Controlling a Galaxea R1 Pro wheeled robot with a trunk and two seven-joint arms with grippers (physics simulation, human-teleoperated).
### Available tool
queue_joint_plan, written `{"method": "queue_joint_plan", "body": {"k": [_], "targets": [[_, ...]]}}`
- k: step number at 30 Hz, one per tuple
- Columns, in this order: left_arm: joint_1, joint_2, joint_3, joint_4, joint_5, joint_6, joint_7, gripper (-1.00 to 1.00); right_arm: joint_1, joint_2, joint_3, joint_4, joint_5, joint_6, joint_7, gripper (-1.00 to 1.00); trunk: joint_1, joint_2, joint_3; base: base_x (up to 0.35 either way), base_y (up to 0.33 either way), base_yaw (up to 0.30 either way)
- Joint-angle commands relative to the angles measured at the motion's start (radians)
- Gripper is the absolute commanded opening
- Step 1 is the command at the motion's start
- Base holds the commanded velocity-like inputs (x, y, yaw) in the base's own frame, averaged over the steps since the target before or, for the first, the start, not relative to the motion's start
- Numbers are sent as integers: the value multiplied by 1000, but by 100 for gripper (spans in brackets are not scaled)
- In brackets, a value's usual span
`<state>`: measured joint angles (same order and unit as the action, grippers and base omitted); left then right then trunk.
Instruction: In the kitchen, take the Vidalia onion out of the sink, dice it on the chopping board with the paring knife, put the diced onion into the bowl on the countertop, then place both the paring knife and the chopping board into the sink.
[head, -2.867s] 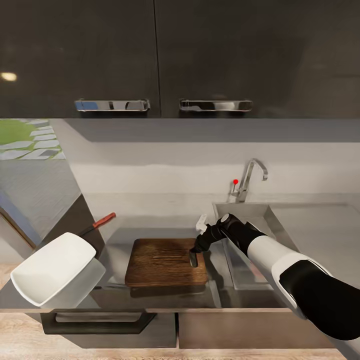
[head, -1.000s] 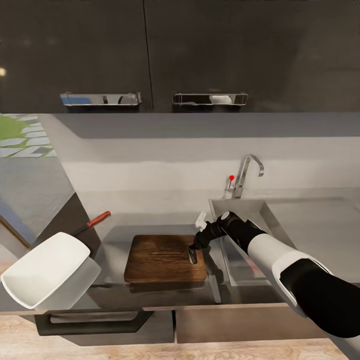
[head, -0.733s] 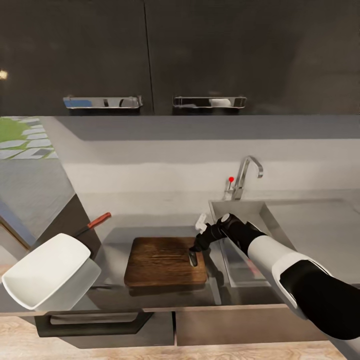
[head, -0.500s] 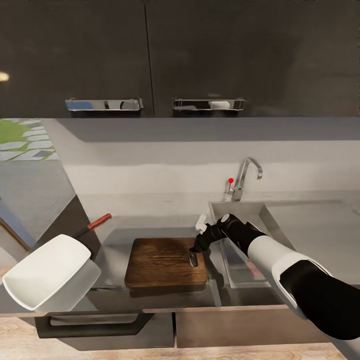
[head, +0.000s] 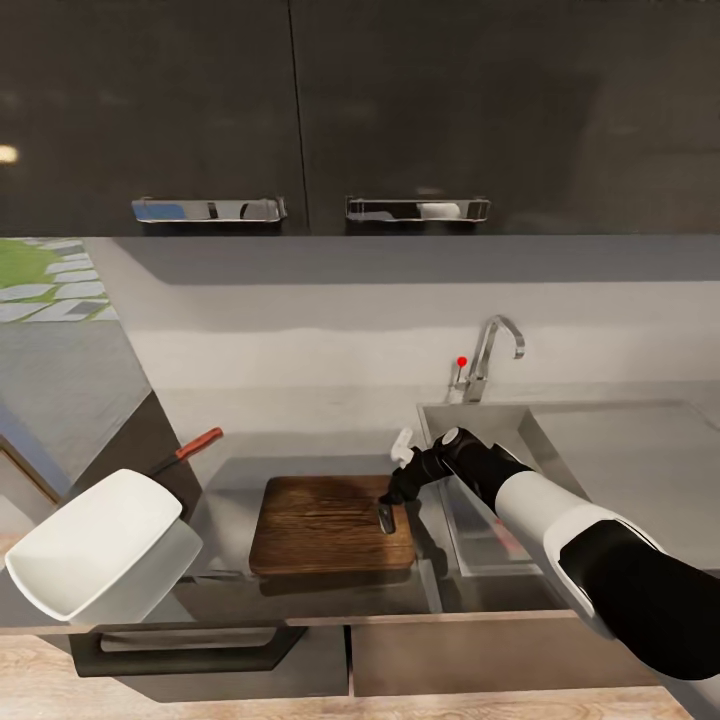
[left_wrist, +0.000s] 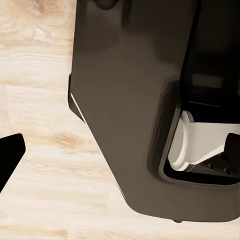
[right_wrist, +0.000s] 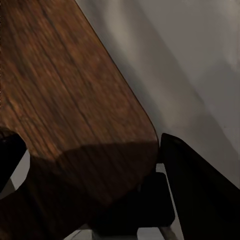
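Right gripper (head: 392, 497) at the chopping board's (head: 318, 520) slotted end, fingers apparently straddling its edge; left gripper's fingers indeterminate.

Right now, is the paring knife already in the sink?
No: the paring knife lies on the countertop behind the bowl, left of the chopping board, far from the sink.

Looking down on a dark brown wooden chopping board (right_wrist: 65, 100) with a rounded corner, lying on the matte grey tabletop (right_wrist: 190, 65). Straddling the board's end with two black fingers (right_wrist: 200, 190), one at either side, spread apart. Casting a dark shadow across the near wood grain.
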<state>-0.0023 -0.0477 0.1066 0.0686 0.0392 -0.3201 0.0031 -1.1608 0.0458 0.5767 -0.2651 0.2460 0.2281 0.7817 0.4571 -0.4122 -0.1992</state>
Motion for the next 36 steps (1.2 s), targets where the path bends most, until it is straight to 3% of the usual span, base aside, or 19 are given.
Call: {"method": "queue_joint_plan", "body": {"k": [1,8,9,21,27,36], "targets": [[-1,0,4,2,4,-5,0,100,0,0,-5,-2,6,7,5,-100,1,-2,-2,0,0,0],[-1,0,4,2,4,-6,0,100,0,0,-5,-2,6,7,6,-100,1,-2,-2,0,0,0],[-1,0,4,2,4,-5,0,100,0,-1,-5,-2,6,6,5,100,1,-2,-2,0,0,0],[-1,0,4,2,4,-5,0,100,0,-2,-6,-2,6,6,7,100,1,-2,-2,0,0,0],[-1,0,4,2,4,-5,0,100,0,-23,-6,-6,5,5,7,100,1,-2,-2,0,0,0],[-1,0,4,2,4,-6,0,100,0,-24,-5,-8,4,7,7,100,1,-2,-2,0,0,0]]}}
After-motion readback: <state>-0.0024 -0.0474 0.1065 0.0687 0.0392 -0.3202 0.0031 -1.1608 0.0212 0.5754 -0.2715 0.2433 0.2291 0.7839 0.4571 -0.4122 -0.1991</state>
